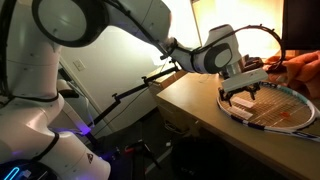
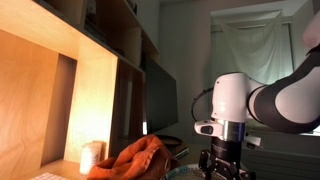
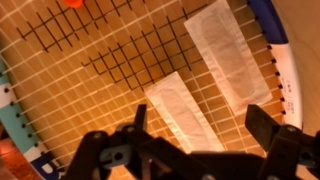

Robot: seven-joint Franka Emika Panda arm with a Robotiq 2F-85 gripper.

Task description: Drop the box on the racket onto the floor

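your fingers (image 3: 268, 128) hang spread wide over the box, so it just rests loose on the racket (image 3: 70, 100).

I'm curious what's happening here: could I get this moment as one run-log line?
pincer: open, holding nothing | box: lying on racket strings, just beneath pincer | racket: on wooden desk

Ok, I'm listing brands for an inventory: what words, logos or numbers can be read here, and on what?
No text can be read in any view.
racket strings: dark stencilled mark, no letters legible.
box: pale face, any print too blurred.
robot base: small red mark, too small to read.
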